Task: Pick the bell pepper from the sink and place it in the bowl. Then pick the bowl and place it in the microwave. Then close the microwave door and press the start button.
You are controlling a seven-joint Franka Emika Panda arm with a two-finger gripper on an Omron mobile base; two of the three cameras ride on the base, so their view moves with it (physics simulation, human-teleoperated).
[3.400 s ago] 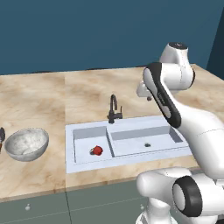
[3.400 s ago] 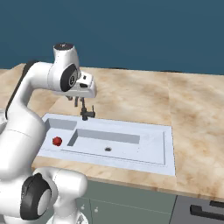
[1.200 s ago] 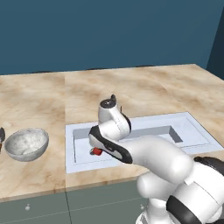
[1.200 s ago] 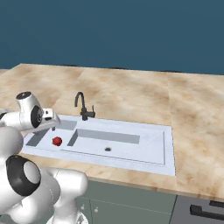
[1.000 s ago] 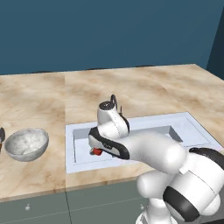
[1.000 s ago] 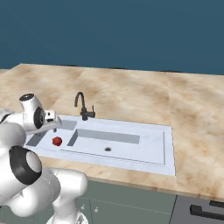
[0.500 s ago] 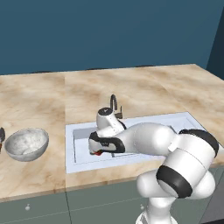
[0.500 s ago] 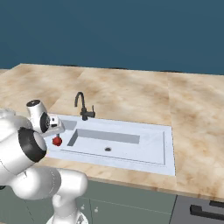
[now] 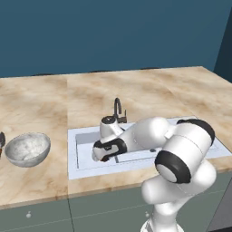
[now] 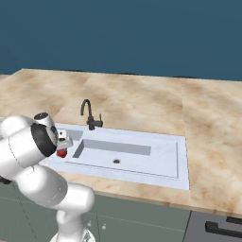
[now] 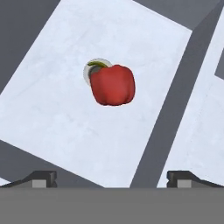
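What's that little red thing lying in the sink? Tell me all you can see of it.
It is a bell pepper, small, glossy and red, with a dark green stem at one end. It looks whole and smooth. It lies on the pale floor of the sink, partly over the round drain. Nothing grips it: the open gripper hangs above, not touching it.

The bell pepper [image 11: 112,85] hides most of a round drain [image 11: 89,68].
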